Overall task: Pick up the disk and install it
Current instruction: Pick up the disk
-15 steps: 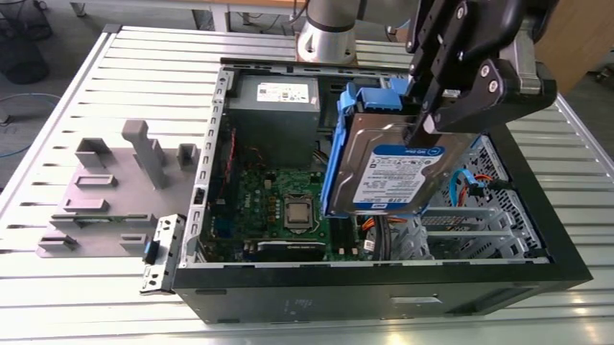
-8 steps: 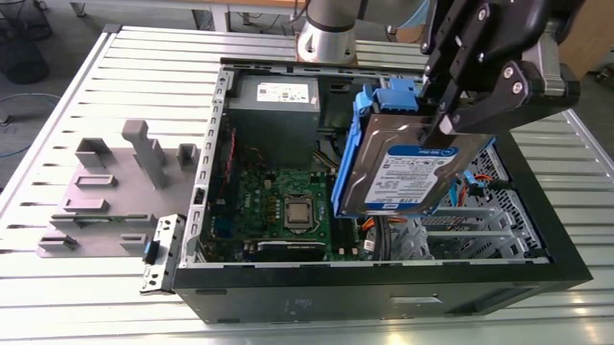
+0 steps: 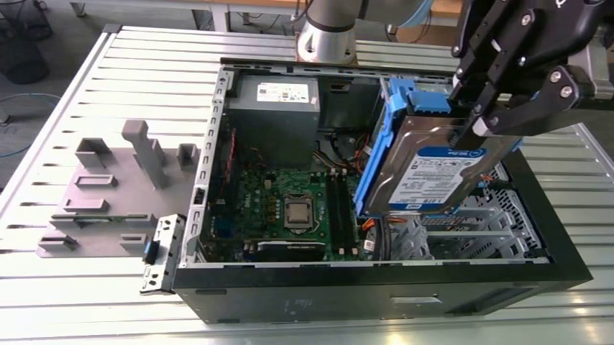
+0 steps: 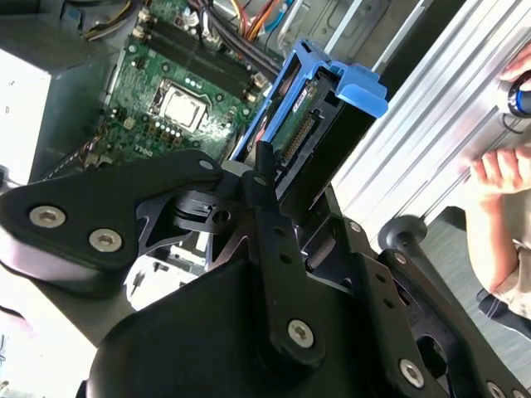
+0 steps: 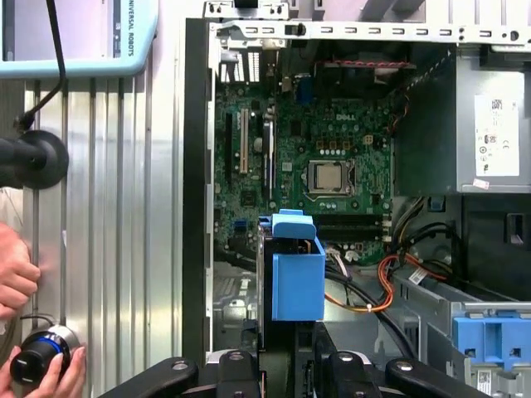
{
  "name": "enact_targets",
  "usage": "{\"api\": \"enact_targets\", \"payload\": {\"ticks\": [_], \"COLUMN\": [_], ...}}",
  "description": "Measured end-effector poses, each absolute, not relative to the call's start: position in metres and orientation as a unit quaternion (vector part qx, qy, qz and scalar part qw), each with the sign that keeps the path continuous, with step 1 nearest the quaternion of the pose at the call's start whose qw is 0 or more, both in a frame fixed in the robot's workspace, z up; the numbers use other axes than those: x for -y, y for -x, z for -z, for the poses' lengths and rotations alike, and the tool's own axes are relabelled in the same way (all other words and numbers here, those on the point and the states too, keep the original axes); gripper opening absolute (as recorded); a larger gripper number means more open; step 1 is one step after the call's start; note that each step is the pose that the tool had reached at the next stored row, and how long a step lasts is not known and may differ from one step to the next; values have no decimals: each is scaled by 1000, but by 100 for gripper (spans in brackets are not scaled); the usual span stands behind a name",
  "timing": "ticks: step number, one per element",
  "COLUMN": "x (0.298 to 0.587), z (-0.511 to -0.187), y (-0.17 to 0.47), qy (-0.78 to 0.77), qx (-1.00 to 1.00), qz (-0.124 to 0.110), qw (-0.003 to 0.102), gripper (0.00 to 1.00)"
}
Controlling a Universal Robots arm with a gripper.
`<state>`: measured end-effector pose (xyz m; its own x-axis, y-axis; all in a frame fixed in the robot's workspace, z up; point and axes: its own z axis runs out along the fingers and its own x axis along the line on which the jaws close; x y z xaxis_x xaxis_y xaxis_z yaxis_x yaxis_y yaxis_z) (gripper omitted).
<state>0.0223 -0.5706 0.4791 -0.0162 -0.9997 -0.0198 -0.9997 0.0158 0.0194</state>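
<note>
Currently the gripper (image 3: 477,131) is clamped on the disk (image 3: 433,175), which is held tilted above the open computer case (image 3: 384,302), right of centre in the exterior view, label visible. The first wrist view gives its blue carrier end-on over the motherboard (image 5: 332,149) — plus a person's hand (image 5: 15,274) outside the case.

The disk (image 3: 432,169) is a silver hard drive with a white-and-blue label, clipped in a blue plastic frame. It stands on edge, tilted, raised above the open computer case (image 3: 364,298). The gripper (image 3: 472,133) clamps its upper end.
</note>
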Motion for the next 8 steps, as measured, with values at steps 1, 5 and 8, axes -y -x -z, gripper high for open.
{"api": "enact_targets", "payload": {"ticks": [1,5,8], "x": [571,571,571], "z": [-479,-478,-478], "y": [-26,-39,-50], "qy": [701,701,701], "qx": [-713,-713,-713], "qz": [-14,-14,-14], "qw": [0,0,0], "gripper": [35,35,35]}}
